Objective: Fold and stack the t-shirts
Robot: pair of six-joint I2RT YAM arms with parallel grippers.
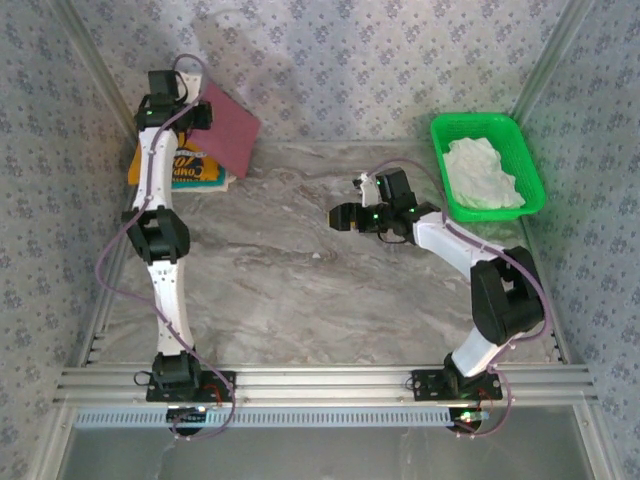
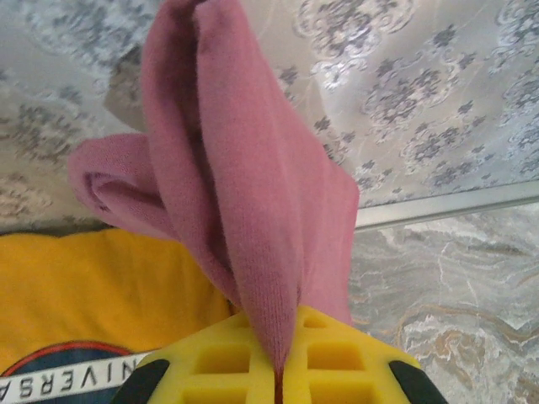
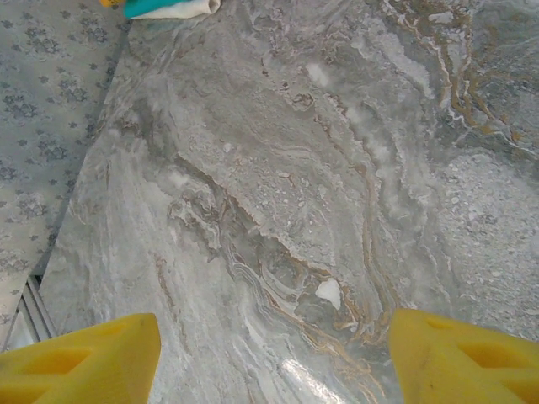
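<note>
At the far left corner of the table [image 1: 300, 290], we see the left gripper [image 1: 203, 110] clamped tight on the maroon t-shirt [image 1: 230, 130], which hangs lifted and tilted in front of the patterned back wall, its lower edge reaching down toward the stack beneath it. From the left wrist camera, the left gripper [image 2: 278, 374] has its yellow fingertips [image 2: 227, 362] pressed together with a pinched fold of the maroon t-shirt [image 2: 253, 202] rising out from between them, bunched into soft ridges. Just below and to the left of that cloth lies the yellow-orange t-shirt [image 2: 93, 295], flat, with part of its dark-blue round print and pale lettering showing at the bottom edge. In the overhead view the yellow-orange t-shirt [image 1: 195, 170] sits against the left wall, partly covered by the arm and the maroon cloth. Near the middle of the table, the right gripper [image 1: 345, 215] hovers over bare marble with its jaws spread wide and holding nothing; in its own wrist view the right gripper [image 3: 274, 353] shows one yellow finger [image 3: 84, 358] at each lower corner with veined stone between them. At the top left of that view we glimpse a teal and white cloth edge [image 3: 168, 7]. At the far right, a green basket [image 1: 440, 135] holds a crumpled white t-shirt [image 1: 482, 172], well apart from both grippers.
</note>
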